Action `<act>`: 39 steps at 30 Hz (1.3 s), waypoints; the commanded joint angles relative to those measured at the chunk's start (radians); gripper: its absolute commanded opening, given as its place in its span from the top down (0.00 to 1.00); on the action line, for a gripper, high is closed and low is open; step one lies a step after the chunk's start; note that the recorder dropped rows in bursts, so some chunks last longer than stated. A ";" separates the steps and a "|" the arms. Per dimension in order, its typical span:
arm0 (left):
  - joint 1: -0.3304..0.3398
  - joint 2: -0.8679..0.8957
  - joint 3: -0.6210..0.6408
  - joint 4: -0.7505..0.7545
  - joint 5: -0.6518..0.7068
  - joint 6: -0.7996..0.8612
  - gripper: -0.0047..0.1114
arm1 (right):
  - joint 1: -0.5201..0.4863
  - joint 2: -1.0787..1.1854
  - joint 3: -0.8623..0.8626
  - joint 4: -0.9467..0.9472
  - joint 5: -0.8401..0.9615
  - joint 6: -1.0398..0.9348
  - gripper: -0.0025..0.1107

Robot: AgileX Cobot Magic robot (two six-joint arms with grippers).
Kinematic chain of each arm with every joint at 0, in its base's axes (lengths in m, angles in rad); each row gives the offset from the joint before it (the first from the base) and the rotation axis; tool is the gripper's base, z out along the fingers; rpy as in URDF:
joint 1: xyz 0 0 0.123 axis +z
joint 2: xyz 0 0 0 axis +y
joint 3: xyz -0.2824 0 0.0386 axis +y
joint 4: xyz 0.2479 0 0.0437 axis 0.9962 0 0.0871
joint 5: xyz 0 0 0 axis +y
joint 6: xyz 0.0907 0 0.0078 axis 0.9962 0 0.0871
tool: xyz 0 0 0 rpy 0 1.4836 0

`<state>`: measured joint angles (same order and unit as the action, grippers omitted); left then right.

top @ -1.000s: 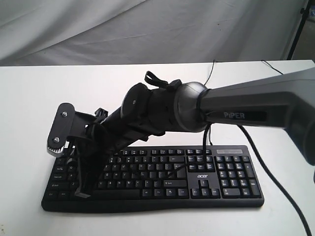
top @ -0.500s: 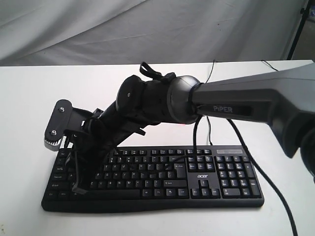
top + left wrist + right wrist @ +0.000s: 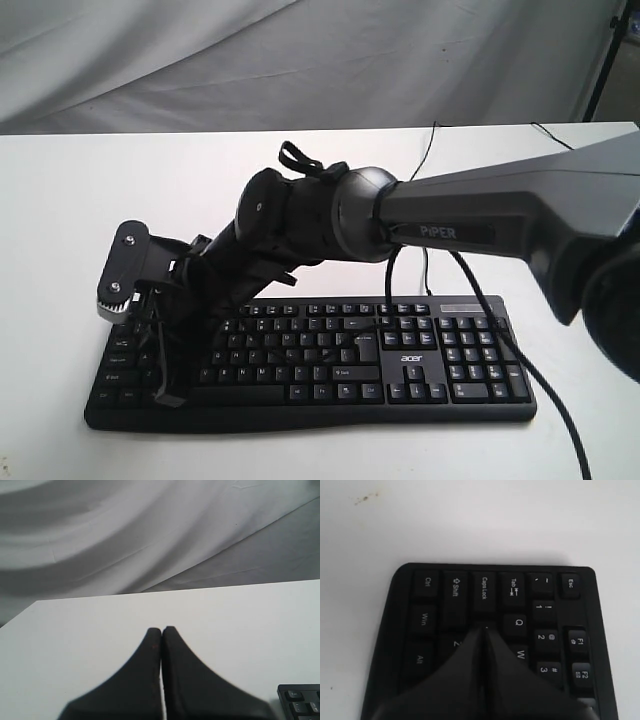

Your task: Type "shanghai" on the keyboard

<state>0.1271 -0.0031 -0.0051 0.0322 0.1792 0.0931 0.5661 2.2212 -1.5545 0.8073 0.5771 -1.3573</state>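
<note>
I'd judge the keyboard (image 3: 330, 355) stiff, light and liable to skid on the tabletop (image 3: 80, 200), so press one key straight down rather than grip it. It lies directly under the right hand (image 3: 484, 628), which is pinched shut and empty, Caps Lock just ahead of its tip. The left hand (image 3: 161, 629), likewise shut and empty, has only the keyboard's corner off to one side.

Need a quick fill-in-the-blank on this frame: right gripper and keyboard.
The right gripper has its jaws ____. Its tip sits beside the ____ Lock key of the keyboard. The keyboard's white logo reads ____.
Missing words: shut; Caps; acer.
</note>
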 commanded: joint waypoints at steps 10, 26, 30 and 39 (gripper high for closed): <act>-0.004 0.003 0.005 -0.001 -0.005 -0.003 0.95 | -0.008 0.009 -0.007 -0.014 -0.010 -0.021 0.98; -0.004 0.003 0.005 -0.001 -0.005 -0.003 0.95 | -0.008 0.020 -0.007 0.003 -0.017 -0.028 0.98; -0.004 0.003 0.005 -0.001 -0.005 -0.003 0.95 | -0.008 0.020 -0.007 0.006 -0.018 -0.046 0.98; -0.004 0.003 0.005 -0.001 -0.005 -0.003 0.95 | -0.008 0.040 -0.007 0.051 -0.025 -0.081 0.98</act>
<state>0.1271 -0.0031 -0.0051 0.0322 0.1792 0.0931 0.5643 2.2497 -1.5545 0.8325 0.5616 -1.4180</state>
